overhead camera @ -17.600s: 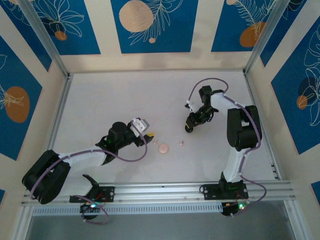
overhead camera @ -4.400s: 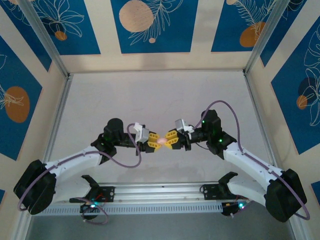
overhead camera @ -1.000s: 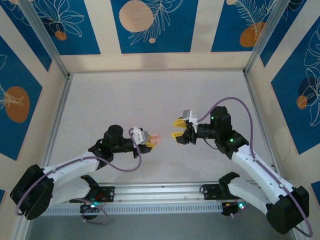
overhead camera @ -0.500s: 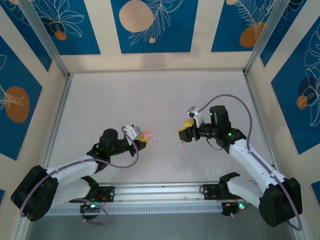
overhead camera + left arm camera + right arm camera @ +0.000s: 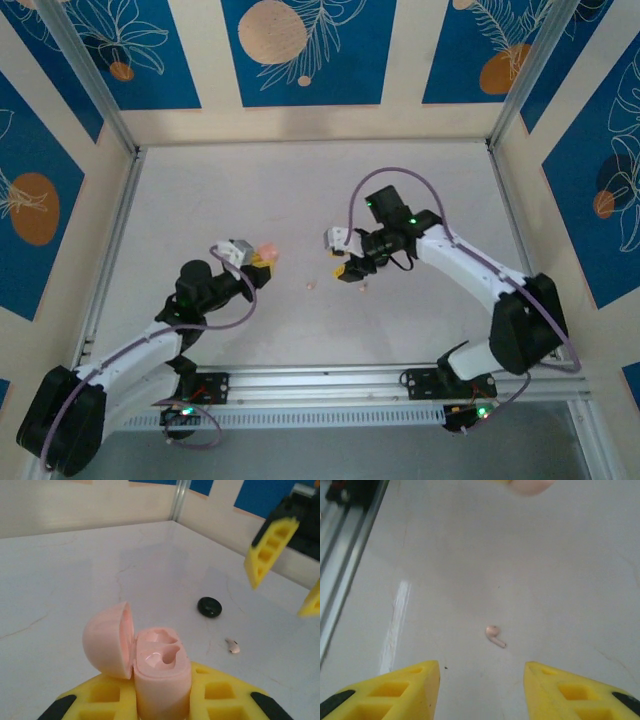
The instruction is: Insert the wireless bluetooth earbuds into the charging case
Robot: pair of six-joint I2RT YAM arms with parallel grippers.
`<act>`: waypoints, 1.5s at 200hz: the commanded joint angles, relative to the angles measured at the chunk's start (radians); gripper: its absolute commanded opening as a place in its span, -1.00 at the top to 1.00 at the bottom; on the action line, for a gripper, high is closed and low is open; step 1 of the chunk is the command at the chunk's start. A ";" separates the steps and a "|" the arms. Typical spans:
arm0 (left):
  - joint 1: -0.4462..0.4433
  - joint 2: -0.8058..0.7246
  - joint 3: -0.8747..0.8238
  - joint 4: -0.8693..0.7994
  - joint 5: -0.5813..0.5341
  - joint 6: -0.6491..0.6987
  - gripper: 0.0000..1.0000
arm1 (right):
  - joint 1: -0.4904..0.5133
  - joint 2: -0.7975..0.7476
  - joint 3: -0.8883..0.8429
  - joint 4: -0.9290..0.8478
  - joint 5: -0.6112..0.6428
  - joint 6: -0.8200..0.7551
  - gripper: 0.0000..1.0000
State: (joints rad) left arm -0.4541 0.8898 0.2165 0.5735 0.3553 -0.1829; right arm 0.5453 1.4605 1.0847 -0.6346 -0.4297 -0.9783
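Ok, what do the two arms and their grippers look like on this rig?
The left arm and right arm have white links, black joints and a looping purple cable. The left gripper and right gripper have blocky yellow fingers with rectangular cut-outs and black patches.

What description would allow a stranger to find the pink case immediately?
Follow the left arm over the white table to its yellow end effector. It grips a pale pink case with the lid open. The black case, by contrast, lies free on the table.
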 commanded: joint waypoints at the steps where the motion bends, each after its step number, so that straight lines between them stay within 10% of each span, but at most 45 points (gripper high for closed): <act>1: 0.037 -0.033 -0.015 -0.040 -0.006 -0.036 0.61 | 0.040 0.086 0.069 -0.101 0.064 -0.257 0.10; 122: 0.107 -0.077 -0.030 -0.072 0.035 -0.055 0.61 | 0.160 0.472 0.319 -0.178 0.131 -0.531 0.17; 300: 0.110 -0.047 -0.018 -0.060 0.069 -0.058 0.62 | 0.163 0.617 0.380 -0.183 0.144 -0.550 0.29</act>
State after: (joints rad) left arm -0.3599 0.8417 0.1940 0.5045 0.3946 -0.2306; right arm 0.7010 2.0541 1.4330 -0.7868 -0.2672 -1.5024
